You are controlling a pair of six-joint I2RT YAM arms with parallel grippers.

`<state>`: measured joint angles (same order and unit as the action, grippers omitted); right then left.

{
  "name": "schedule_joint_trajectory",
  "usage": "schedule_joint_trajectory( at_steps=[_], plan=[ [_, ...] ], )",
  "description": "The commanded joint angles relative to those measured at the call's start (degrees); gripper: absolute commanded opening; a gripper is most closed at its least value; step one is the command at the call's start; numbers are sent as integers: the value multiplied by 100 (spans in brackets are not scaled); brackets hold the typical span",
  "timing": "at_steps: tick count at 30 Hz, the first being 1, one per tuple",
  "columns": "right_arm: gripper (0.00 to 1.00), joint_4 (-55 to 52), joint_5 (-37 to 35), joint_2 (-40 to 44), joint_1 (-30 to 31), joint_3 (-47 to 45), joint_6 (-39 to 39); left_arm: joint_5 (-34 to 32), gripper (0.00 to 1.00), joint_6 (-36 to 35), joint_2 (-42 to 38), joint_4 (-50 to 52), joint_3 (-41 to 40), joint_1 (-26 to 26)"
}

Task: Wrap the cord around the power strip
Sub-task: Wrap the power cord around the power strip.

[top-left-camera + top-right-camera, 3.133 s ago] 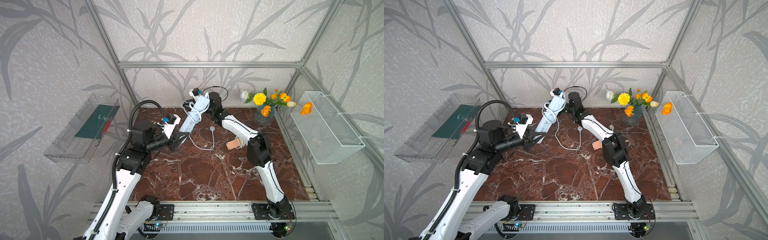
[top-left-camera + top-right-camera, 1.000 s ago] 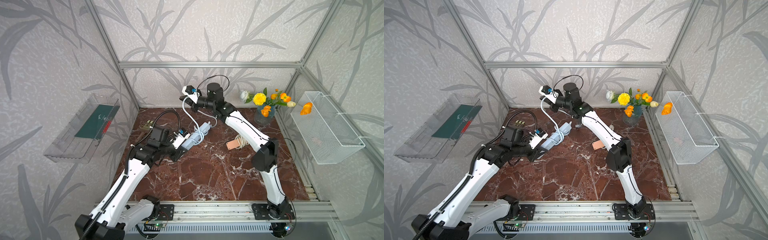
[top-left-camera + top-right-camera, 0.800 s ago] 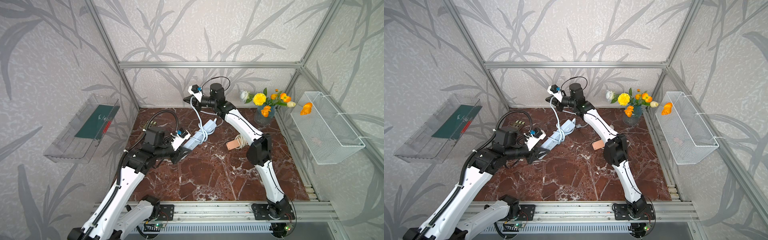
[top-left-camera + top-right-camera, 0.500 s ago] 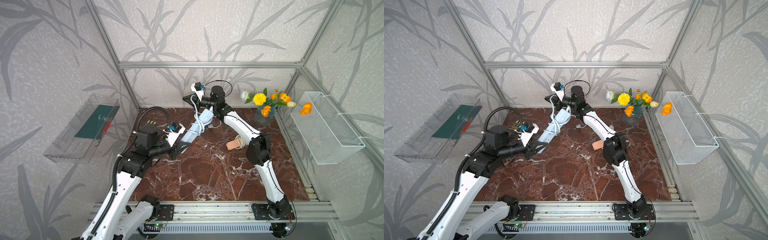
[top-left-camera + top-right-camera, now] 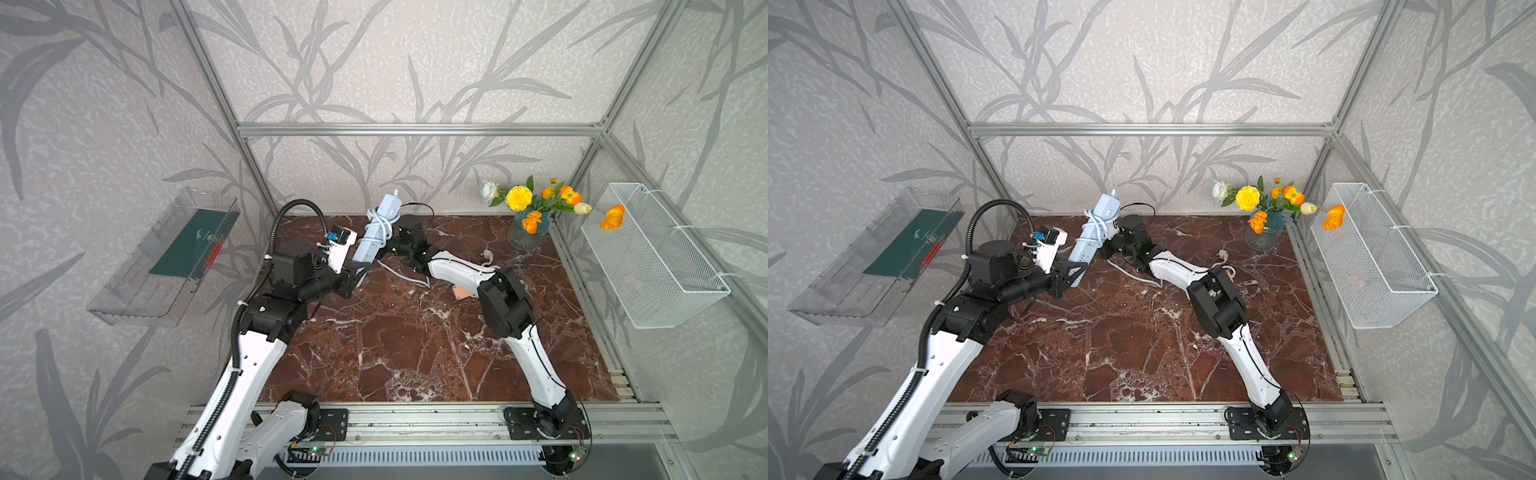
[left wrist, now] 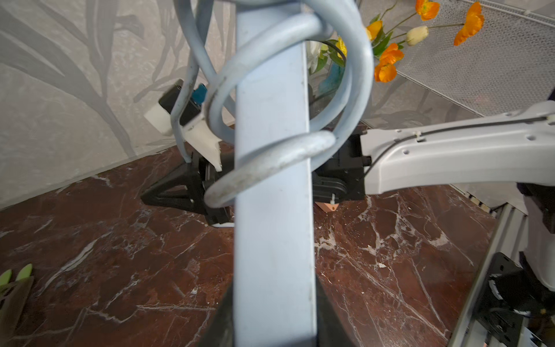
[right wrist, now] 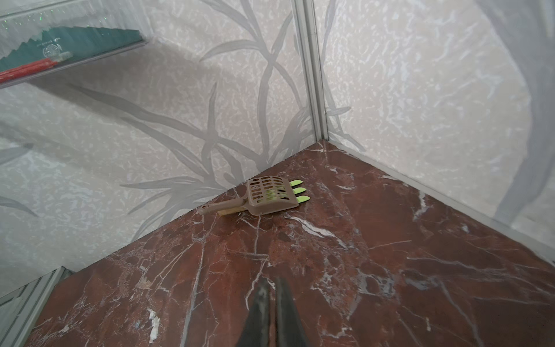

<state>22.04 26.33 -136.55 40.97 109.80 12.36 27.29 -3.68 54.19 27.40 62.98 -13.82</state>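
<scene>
One pale blue plastic power strip (image 5: 376, 232) stands tilted above the back left of the red marble table (image 5: 415, 353), its lower end hidden in the left gripper (image 5: 356, 272), whose fingers are clamped on it. Roughly three loops of grey-white cord (image 6: 270, 162) ring it. The right gripper (image 7: 271, 287), partly masked by the strip in both top views, shows its fingers together with nothing visible between them; open marble lies in front.
</scene>
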Motion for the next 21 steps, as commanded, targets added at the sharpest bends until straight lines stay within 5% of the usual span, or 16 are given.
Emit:
schedule_joint_trajectory(
  at_steps=[1, 5, 8, 13, 21],
  plan=[
    [1, -242, -558, 145, 303, -574, 116, -994, 0, -400, -151, -1156, 694, 6],
    [0, 480, -760, 791, 459, -1953, 366, -2647, 0, -570, 7, -678, 726, 311],
    [0, 509, -687, 1281, 545, -2524, 79, -3062, 0, -424, 71, -608, 481, 613],
    [6, 506, -606, 1729, 766, -2954, -601, -2695, 0, -135, 74, -702, 383, 657],
    [26, 1568, -621, 1205, 816, -2854, -35, -1152, 0, 283, -110, -993, 675, 649]
  ],
)
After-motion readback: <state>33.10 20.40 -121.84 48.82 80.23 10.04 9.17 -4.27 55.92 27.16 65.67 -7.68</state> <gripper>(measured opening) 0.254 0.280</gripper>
